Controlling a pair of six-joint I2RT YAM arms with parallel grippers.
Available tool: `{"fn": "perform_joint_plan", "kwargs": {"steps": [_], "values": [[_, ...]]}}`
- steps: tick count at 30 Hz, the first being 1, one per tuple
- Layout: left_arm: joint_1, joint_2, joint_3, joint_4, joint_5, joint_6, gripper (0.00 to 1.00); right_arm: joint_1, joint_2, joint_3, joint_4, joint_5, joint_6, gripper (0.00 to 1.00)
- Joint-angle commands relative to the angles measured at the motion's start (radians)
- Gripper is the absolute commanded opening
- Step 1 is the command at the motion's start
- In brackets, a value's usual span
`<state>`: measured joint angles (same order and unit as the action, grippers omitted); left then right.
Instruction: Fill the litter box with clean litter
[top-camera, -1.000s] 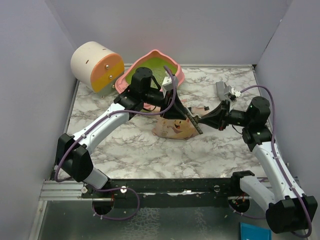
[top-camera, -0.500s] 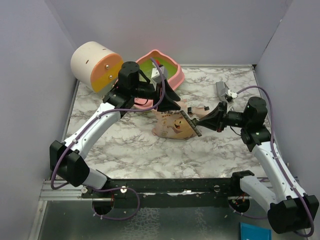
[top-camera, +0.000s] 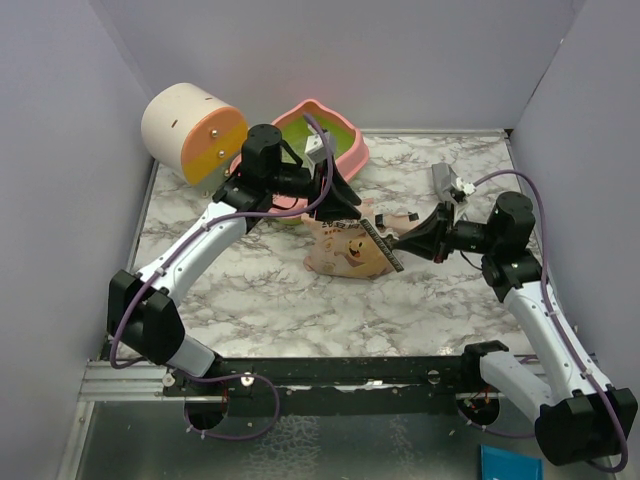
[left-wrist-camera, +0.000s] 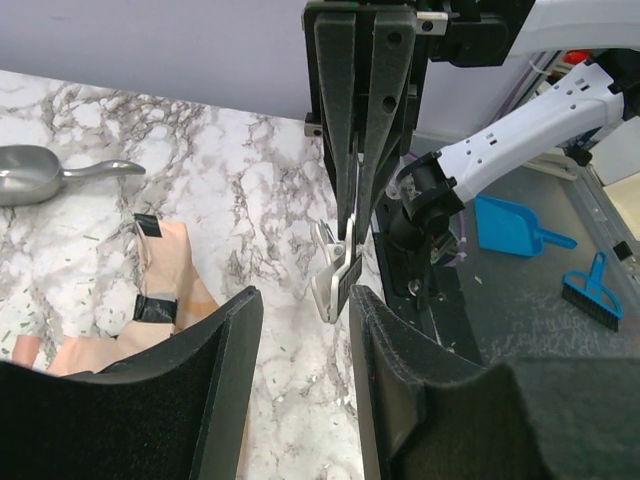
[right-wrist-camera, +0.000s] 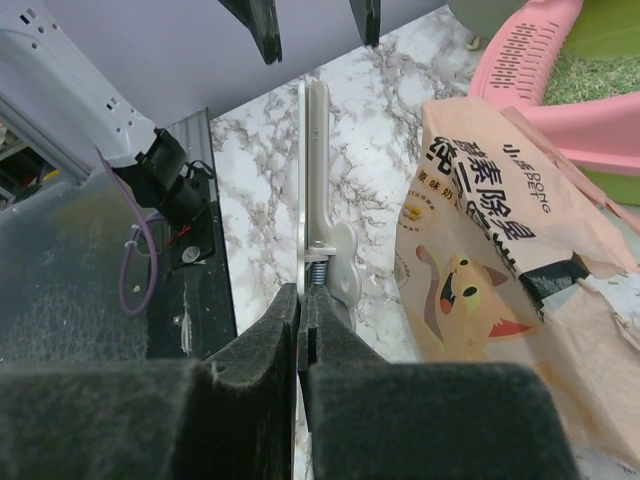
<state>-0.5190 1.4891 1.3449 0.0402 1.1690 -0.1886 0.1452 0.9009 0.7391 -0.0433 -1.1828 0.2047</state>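
Right claw clamps the bag clip beside the bag, presumably to free its mouth. Left claw: part-open, empty. Litter box, containing some clean litter, sits at the counter far edge.

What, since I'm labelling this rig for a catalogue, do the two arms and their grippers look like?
The left arm and right arm have white links, black joints and a looping purple cable each. The left gripper and right gripper are black, each with two smooth, tapering fingers.
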Motion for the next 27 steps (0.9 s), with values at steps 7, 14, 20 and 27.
{"fn": "perform_joint_plan", "kwargs": {"steps": [7, 14, 20, 27], "values": [[-0.031, 0.036, -0.048, 0.105, 0.085, -0.075, 0.4, 0.007, 0.034, 0.062, 0.072, -0.012, 0.025, 0.01], [-0.039, 0.049, -0.066, 0.192, 0.082, -0.138, 0.35, 0.01, 0.042, 0.062, 0.086, -0.014, 0.031, 0.01], [-0.042, 0.071, -0.063, 0.227, 0.08, -0.167, 0.18, 0.017, 0.057, 0.06, 0.087, -0.022, 0.032, 0.01], [-0.042, 0.067, -0.078, 0.236, 0.082, -0.161, 0.0, 0.019, 0.06, 0.064, 0.052, 0.017, 0.029, 0.08]]}}
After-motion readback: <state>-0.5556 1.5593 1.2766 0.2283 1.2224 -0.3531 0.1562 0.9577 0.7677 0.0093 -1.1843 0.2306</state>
